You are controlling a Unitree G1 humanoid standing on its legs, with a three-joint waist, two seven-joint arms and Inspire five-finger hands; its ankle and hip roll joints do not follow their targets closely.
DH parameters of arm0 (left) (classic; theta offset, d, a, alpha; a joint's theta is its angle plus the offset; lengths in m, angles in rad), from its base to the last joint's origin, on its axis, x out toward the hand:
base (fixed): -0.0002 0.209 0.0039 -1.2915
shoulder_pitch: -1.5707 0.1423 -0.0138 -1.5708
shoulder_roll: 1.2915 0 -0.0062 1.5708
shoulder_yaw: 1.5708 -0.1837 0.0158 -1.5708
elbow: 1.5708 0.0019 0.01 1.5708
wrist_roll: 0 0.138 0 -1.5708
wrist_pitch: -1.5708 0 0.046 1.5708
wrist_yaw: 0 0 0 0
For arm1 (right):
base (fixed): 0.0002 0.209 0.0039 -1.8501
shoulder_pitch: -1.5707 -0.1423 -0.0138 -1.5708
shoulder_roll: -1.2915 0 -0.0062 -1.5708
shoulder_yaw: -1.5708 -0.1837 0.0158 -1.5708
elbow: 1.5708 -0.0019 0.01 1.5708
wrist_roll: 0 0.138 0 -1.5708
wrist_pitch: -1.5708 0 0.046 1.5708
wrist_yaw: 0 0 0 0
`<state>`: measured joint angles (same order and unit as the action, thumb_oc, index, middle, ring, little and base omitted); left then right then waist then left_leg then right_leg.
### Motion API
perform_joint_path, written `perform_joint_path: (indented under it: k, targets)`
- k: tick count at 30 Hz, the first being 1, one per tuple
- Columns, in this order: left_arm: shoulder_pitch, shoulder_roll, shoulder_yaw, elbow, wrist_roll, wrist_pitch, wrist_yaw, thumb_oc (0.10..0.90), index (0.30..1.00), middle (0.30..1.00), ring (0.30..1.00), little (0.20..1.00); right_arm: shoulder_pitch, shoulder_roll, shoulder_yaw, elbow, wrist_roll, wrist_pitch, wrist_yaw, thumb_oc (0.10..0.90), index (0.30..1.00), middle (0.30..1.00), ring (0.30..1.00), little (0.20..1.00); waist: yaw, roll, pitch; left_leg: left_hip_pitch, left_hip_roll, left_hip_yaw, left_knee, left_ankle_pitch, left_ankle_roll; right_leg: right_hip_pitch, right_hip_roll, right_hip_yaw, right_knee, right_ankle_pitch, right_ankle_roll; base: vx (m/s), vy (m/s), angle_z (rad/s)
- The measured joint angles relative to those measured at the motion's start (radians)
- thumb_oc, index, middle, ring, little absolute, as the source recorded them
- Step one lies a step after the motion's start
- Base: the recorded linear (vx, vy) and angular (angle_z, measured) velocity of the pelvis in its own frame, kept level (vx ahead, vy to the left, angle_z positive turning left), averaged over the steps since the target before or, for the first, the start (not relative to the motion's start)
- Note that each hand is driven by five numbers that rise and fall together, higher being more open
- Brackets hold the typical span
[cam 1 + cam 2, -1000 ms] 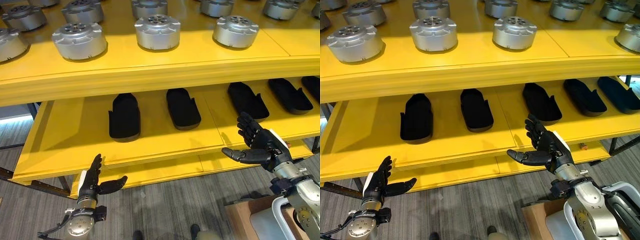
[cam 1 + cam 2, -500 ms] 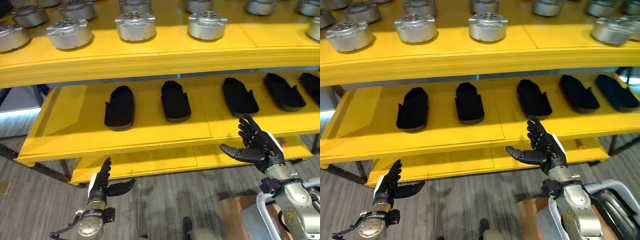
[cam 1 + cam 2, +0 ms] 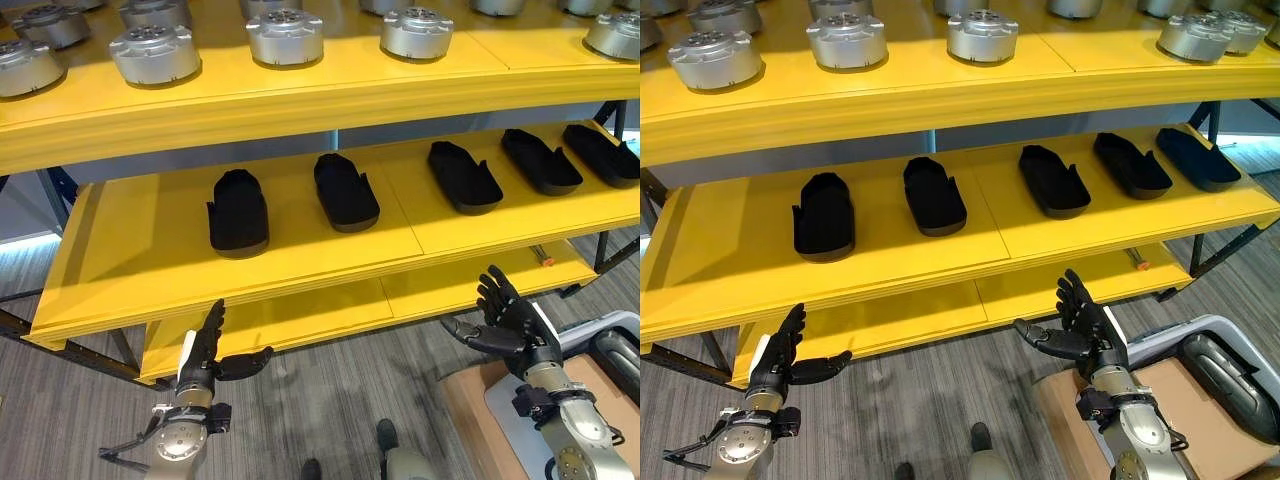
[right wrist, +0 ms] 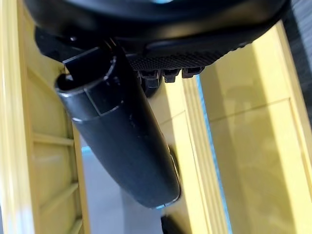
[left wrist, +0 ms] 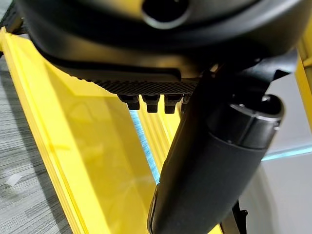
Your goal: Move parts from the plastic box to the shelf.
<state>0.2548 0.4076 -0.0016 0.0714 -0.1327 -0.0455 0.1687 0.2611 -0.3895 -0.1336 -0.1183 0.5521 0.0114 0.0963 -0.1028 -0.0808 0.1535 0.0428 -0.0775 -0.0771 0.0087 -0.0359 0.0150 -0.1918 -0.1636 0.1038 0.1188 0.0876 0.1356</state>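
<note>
Parts, silver and round, stand in rows on the top level of the yellow shelf; neither hand carries one. Left hand is raised low in front of the shelf's bottom level, fingers straight and pointing up, thumb out to the side, holding nothing. Right hand is likewise upright and spread, palm facing inward, released and empty, just before the shelf's lower front edge. On the middle level lie five black moulded pieces in a row, spaced apart. Below is grey striped floor. A brown board lies by the right arm, bearing a grey-rimmed object with a dark inside.
</note>
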Motion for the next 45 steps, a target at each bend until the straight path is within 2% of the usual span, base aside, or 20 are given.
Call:
perform_joint_path:
  k: [2, 3, 4, 5, 7, 8, 10, 11, 13, 14, 15, 16, 17, 20, 22, 25, 29, 41, 42, 45]
  targets:
    - [0.001, 0.025, 0.001, 0.0, 0.001, -0.001, 0.003, 0.9, 1.0, 1.0, 1.0, 1.0, -0.014, 0.014, 0.011, 0.005, -0.006, 0.0, 0.0, 0.9, 1.0, 1.0, 1.0, 1.0, 0.007, -0.014, 0.017, 0.001, -0.002, 0.065, 0.023, -0.01, 0.012, -0.023, 0.019, -0.045, -0.01, 0.088, 0.015, -0.24, 0.134, -0.62]
    - [0.001, 0.025, 0.001, 0.0, 0.001, -0.001, 0.003, 0.9, 1.0, 1.0, 1.0, 1.0, -0.014, 0.014, 0.011, 0.005, -0.006, 0.0, 0.0, 0.9, 1.0, 1.0, 1.0, 1.0, 0.007, -0.014, 0.017, 0.001, -0.002, 0.065, 0.023, -0.01, 0.012, -0.023, 0.019, -0.045, -0.01, 0.088, 0.015, -0.28, 0.14, -1.04]
    - [-0.005, 0.048, 0.003, 0.006, 0.002, -0.001, -0.001, 0.9, 1.0, 1.0, 1.0, 1.0, -0.033, 0.02, 0.016, 0.014, -0.012, -0.006, -0.001, 0.9, 1.0, 1.0, 1.0, 1.0, 0.018, -0.019, 0.038, 0.002, 0.018, 0.125, 0.039, -0.021, 0.029, -0.027, 0.003, -0.166, -0.036, 0.124, 0.029, -0.27, 0.12, -0.8]
    - [-0.015, 0.032, 0.005, 0.013, 0.002, -0.001, 0.003, 0.9, 1.0, 1.0, 1.0, 1.0, -0.029, 0.019, 0.014, 0.028, -0.012, -0.008, -0.004, 0.9, 1.0, 1.0, 1.0, 1.0, 0.016, -0.018, 0.041, 0.001, 0.029, 0.148, 0.04, -0.022, 0.042, -0.037, -0.01, -0.22, 0.048, 0.054, 0.006, -0.33, 0.123, -1.2]
    - [-0.007, 0.0, 0.007, 0.007, 0.0, -0.007, 0.014, 0.9, 1.0, 1.0, 1.0, 1.0, -0.027, 0.015, 0.015, 0.037, -0.02, -0.008, -0.004, 0.9, 1.0, 1.0, 1.0, 1.0, 0.048, 0.024, 0.051, 0.004, 0.093, 0.223, 0.038, -0.016, 0.036, -0.055, -0.02, -0.261, 0.294, -0.047, -0.012, -0.16, 0.022, -0.89]
    - [-0.005, 0.0, 0.007, 0.006, 0.0, -0.007, 0.015, 0.9, 1.0, 1.0, 1.0, 1.0, -0.028, 0.015, 0.016, 0.036, -0.02, -0.008, -0.003, 0.9, 1.0, 1.0, 1.0, 1.0, 0.058, 0.03, 0.051, 0.004, 0.102, 0.225, 0.039, -0.016, 0.037, -0.055, -0.03, -0.261, 0.324, -0.066, -0.012, -0.12, 0.016, -0.76]
    - [0.002, 0.006, 0.012, 0.007, -0.001, -0.005, 0.021, 0.9, 1.0, 1.0, 1.0, 1.0, -0.033, 0.017, 0.026, 0.035, -0.021, -0.008, 0.002, 0.9, 1.0, 1.0, 1.0, 1.0, 0.072, 0.03, 0.051, -0.026, 0.132, 0.26, 0.053, -0.005, 0.028, 0.024, -0.117, -0.287, 0.359, -0.131, 0.012, -0.13, -0.002, -0.66]
    - [0.004, 0.007, 0.013, 0.006, -0.002, -0.005, 0.021, 0.9, 1.0, 1.0, 1.0, 1.0, -0.035, 0.018, 0.028, 0.034, -0.021, -0.008, 0.002, 0.9, 1.0, 1.0, 1.0, 1.0, 0.081, 0.027, 0.049, -0.029, 0.143, 0.281, 0.055, -0.003, 0.025, 0.06, -0.142, -0.29, 0.337, -0.139, 0.018, -0.1, -0.056, -0.78]
    - [0.025, 0.015, 0.026, 0.001, -0.002, -0.005, 0.02, 0.9, 1.0, 1.0, 1.0, 1.0, -0.04, 0.025, 0.054, 0.023, -0.021, -0.008, 0.004, 0.9, 1.0, 1.0, 1.0, 1.0, 0.093, 0.005, 0.042, -0.028, 0.148, 0.326, 0.053, 0.004, 0.011, 0.154, -0.185, -0.313, 0.212, -0.069, 0.008, -0.05, -0.078, -0.86]
    - [0.039, 0.01, 0.045, -0.003, -0.002, -0.004, 0.02, 0.9, 1.0, 1.0, 1.0, 1.0, -0.049, 0.026, 0.072, 0.011, -0.021, -0.008, 0.005, 0.9, 1.0, 1.0, 1.0, 1.0, 0.106, -0.002, 0.042, -0.031, 0.148, 0.355, 0.046, 0.011, -0.001, 0.167, -0.173, -0.338, 0.14, -0.089, 0.03, -0.02, -0.119, -1.12]
    - [0.055, 0.003, 0.048, -0.004, -0.002, -0.004, 0.02, 0.9, 1.0, 1.0, 1.0, 1.0, -0.058, 0.027, 0.078, 0.011, -0.021, -0.006, 0.006, 0.9, 1.0, 1.0, 1.0, 1.0, 0.108, 0.006, 0.04, -0.024, 0.161, 0.366, 0.032, 0.027, -0.024, 0.162, -0.154, -0.364, 0.083, -0.095, 0.034, -0.01, -0.156, -1.28]
    - [0.066, 0.0, 0.049, -0.007, -0.002, -0.005, 0.019, 0.9, 1.0, 1.0, 1.0, 1.0, -0.062, 0.027, 0.08, 0.011, -0.021, -0.006, 0.006, 0.9, 1.0, 1.0, 1.0, 1.0, 0.107, 0.009, 0.038, -0.021, 0.167, 0.373, 0.022, 0.034, -0.034, 0.17, -0.141, -0.366, 0.035, -0.096, 0.035, 0.01, -0.078, -1.33]
    - [0.08, -0.042, 0.048, -0.01, -0.001, -0.004, 0.011, 0.9, 1.0, 1.0, 1.0, 1.0, -0.037, 0.02, 0.057, 0.012, -0.021, -0.004, 0.004, 0.9, 1.0, 1.0, 1.0, 1.0, 0.075, 0.032, 0.025, -0.02, 0.195, 0.381, -0.006, 0.054, -0.056, 0.18, -0.096, -0.356, -0.059, -0.071, 0.032, 0.02, -0.163, -0.92]
    - [0.075, -0.093, 0.042, -0.026, -0.002, -0.005, -0.005, 0.9, 1.0, 1.0, 1.0, 1.0, 0.041, -0.004, 0.022, 0.014, -0.021, 0.004, -0.001, 0.9, 1.0, 1.0, 1.0, 1.0, 0.044, 0.044, 0.013, 0.004, 0.223, 0.397, -0.025, 0.063, -0.07, 0.174, -0.062, -0.331, -0.073, -0.068, 0.027, 0.02, -0.175, -0.51]
    - [0.089, -0.095, 0.046, -0.028, -0.002, -0.005, -0.008, 0.9, 1.0, 1.0, 1.0, 1.0, 0.053, -0.01, 0.017, 0.013, -0.021, 0.004, 0.002, 0.9, 1.0, 1.0, 1.0, 1.0, 0.034, 0.045, -0.01, 0.012, 0.236, 0.446, -0.044, 0.061, -0.072, 0.145, -0.043, -0.283, -0.101, -0.053, 0.016, 0.01, -0.15, -0.63]
    - [0.09, -0.099, 0.045, -0.03, -0.004, -0.005, -0.022, 0.9, 1.0, 1.0, 1.0, 1.0, 0.058, -0.008, 0.003, 0.013, -0.02, 0.004, 0.005, 0.9, 1.0, 1.0, 1.0, 1.0, -0.001, 0.065, -0.024, 0.013, 0.24, 0.473, -0.071, 0.085, -0.105, 0.135, -0.035, -0.263, -0.14, -0.022, 0.016, 0.0, -0.115, -0.32]
    - [0.121, -0.11, 0.045, -0.031, -0.004, -0.005, -0.03, 0.9, 1.0, 1.0, 1.0, 1.0, 0.087, -0.009, 0.003, 0.006, -0.02, 0.007, 0.02, 0.9, 1.0, 1.0, 1.0, 1.0, -0.004, 0.09, -0.042, 0.034, 0.232, 0.516, -0.086, 0.089, -0.105, 0.149, -0.024, -0.218, -0.202, 0.036, 0.011, -0.01, -0.112, -0.36]
    - [0.122, -0.109, 0.037, -0.031, -0.004, -0.005, -0.052, 0.9, 1.0, 1.0, 1.0, 1.0, 0.089, -0.013, -0.006, 0.007, -0.02, 0.008, 0.025, 0.9, 1.0, 1.0, 1.0, 1.0, -0.016, 0.111, -0.048, 0.045, 0.274, 0.533, -0.087, 0.09, -0.099, 0.146, 0.015, -0.193, -0.211, 0.036, 0.006, 0.0, -0.145, -0.07]
    - [0.122, -0.109, 0.033, -0.031, -0.004, -0.005, -0.052, 0.9, 1.0, 1.0, 1.0, 1.0, 0.091, -0.01, -0.011, 0.007, -0.02, 0.008, 0.024, 0.9, 1.0, 1.0, 1.0, 1.0, -0.029, 0.117, -0.048, 0.044, 0.279, 0.527, -0.081, 0.098, -0.11, 0.147, 0.023, -0.194, -0.203, 0.034, 0.002, -0.07, -0.195, 0.03]
    - [0.11, -0.107, 0.026, -0.028, -0.003, -0.005, -0.052, 0.9, 1.0, 1.0, 1.0, 1.0, 0.096, -0.009, -0.018, 0.011, -0.019, 0.004, 0.023, 0.9, 1.0, 1.0, 1.0, 1.0, -0.039, 0.128, -0.045, 0.041, 0.311, 0.508, -0.047, 0.089, -0.089, 0.146, 0.055, -0.191, -0.173, 0.012, -0.027, 0.07, -0.295, -0.04]
